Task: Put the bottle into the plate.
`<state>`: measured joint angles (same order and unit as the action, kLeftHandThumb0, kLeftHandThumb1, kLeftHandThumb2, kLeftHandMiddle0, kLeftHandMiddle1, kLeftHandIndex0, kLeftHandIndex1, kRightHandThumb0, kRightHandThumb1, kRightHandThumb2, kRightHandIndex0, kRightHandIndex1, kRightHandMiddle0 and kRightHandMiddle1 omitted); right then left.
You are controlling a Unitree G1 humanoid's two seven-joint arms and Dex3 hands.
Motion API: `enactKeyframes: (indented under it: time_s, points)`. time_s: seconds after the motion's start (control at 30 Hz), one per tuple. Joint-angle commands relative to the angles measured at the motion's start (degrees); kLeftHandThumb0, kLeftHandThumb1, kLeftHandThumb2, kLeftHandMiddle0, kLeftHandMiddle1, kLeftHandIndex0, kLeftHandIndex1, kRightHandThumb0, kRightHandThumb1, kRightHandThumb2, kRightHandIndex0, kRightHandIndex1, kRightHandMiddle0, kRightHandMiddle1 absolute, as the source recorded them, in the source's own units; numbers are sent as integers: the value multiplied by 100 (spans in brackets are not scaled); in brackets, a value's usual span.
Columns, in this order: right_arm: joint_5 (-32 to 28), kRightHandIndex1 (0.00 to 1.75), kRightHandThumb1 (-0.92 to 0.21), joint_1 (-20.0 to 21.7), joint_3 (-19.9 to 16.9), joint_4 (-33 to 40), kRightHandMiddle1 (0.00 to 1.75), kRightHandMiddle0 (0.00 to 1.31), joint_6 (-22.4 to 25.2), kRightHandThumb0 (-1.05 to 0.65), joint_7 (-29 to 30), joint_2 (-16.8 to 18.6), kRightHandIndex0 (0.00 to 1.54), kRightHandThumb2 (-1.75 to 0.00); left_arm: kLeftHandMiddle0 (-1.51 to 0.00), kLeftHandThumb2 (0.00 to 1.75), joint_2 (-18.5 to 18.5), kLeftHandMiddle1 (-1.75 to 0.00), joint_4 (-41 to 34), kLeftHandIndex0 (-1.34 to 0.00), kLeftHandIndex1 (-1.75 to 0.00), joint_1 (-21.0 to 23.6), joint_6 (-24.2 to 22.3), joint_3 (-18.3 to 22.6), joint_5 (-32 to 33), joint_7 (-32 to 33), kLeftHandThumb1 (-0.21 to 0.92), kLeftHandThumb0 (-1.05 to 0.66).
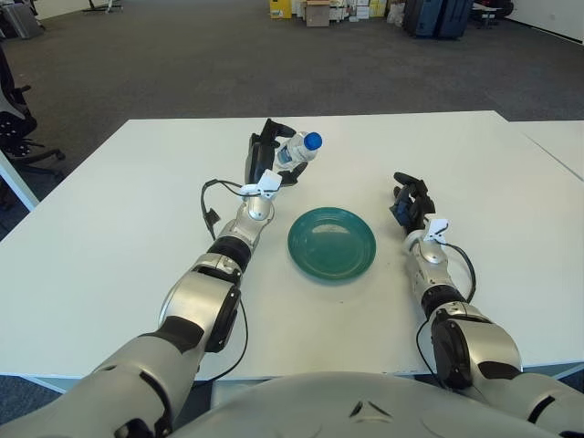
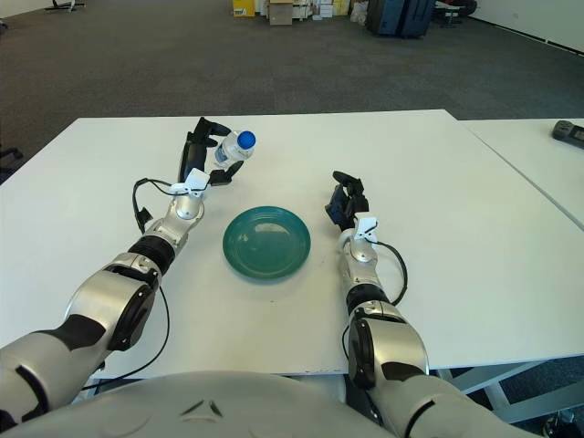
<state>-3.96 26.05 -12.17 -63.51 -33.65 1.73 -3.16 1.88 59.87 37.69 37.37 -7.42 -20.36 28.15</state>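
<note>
The left hand (image 2: 206,151) grips the bottle (image 2: 234,146) beyond the plate (image 2: 266,242); right hand (image 2: 347,201) beside it.

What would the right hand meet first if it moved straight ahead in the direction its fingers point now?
Probably nothing: ahead of the right hand only bare white table shows up to its far edge. The round green plate lies to its left, though depth is uncertain.
</note>
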Motion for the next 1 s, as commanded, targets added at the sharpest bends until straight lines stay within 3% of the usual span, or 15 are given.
enactKeyframes:
  time_s: [0.0,0.33,0.63,0.97]
  points:
    - [-51,0,-92,92,-23,-131,88,6,150,-98,-3,38,25,-102,-120,97,228,-175,-391,-88,-175,-151,225,-72,-91,-78,51,-17]
    - [-29,0,-92,161,1,-262,89,7,178,-99,-31,48,24,-102,-119,99,493,-175,-1149,-89,-175,-688,337,-136,-4,-708,49,-13]
    - [2,0,-92,241,21,-357,87,2,175,-97,17,88,23,-103,-119,102,640,-175,-2483,-89,-175,-1504,2,-179,187,-1621,47,-12]
    - [35,0,-92,315,45,-427,85,0,203,-96,102,117,23,-105,-118,102,790,-175,-3100,-89,-175,-1834,-353,-201,170,-2307,47,-14]
